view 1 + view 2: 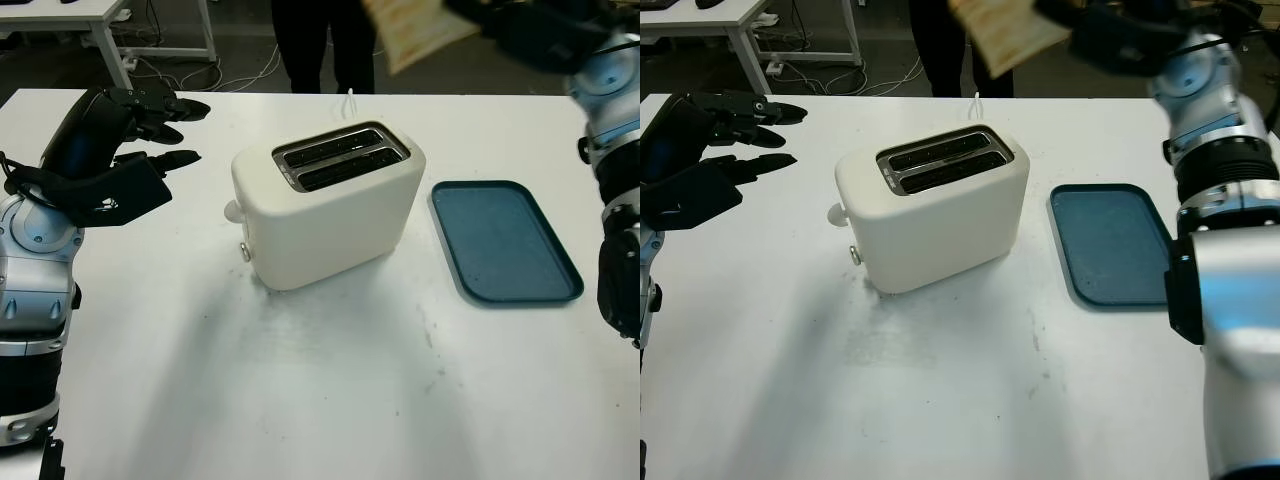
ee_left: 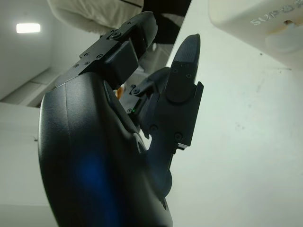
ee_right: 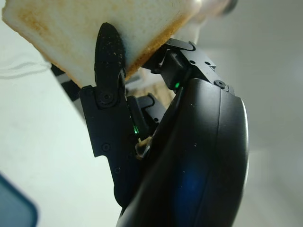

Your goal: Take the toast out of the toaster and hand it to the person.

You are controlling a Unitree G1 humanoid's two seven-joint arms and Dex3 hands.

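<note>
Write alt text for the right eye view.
The right hand holds a toast slice high beyond the table's far edge, toward a standing person. Below sit a white toaster with empty slots and a blue tray; the left hand is open at left.

You had little to read at this moment. The one legible mark was on the toaster (image 2: 258, 21): in the left wrist view its cream side wall carried raised, same-coloured capital letters that read "SUPO", after which the word ran off the picture's edge, so you could not get the full brand. The letters sat just beside the toaster's round knob (image 2: 287, 39). In both eye views the toaster's lettering was too small for you to make out.
</note>
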